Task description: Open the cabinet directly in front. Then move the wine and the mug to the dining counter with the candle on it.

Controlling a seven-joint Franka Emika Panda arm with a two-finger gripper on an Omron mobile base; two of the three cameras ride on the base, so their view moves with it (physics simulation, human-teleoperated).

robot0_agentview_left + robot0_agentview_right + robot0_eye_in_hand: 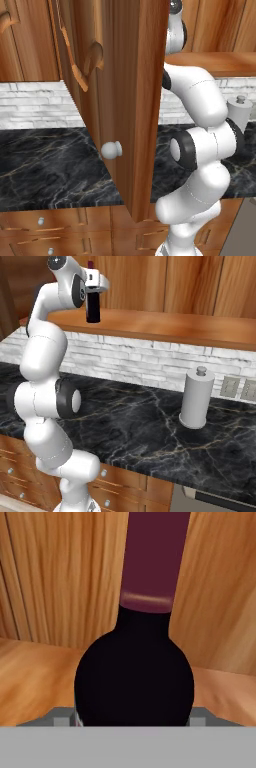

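The cabinet door (131, 100) hangs swung open toward me, its round silver knob (111, 149) at counter height. The wine (92, 306), a dark bottle with a red foil neck, stands upright on the wooden cabinet floor (165, 323). My gripper (93, 292) reaches in from the left at the bottle's shoulder. In the hand view the wine (135, 672) sits very close, and grey fingertips (62, 715) press against both of its sides. The mug, the dining counter and the candle are out of view.
A grey cylinder with a knob on top (196, 398) stands on the black marble counter (140, 431) against the white brick wall. The open door edge juts out over the counter. Wooden drawers (40, 220) run beneath.
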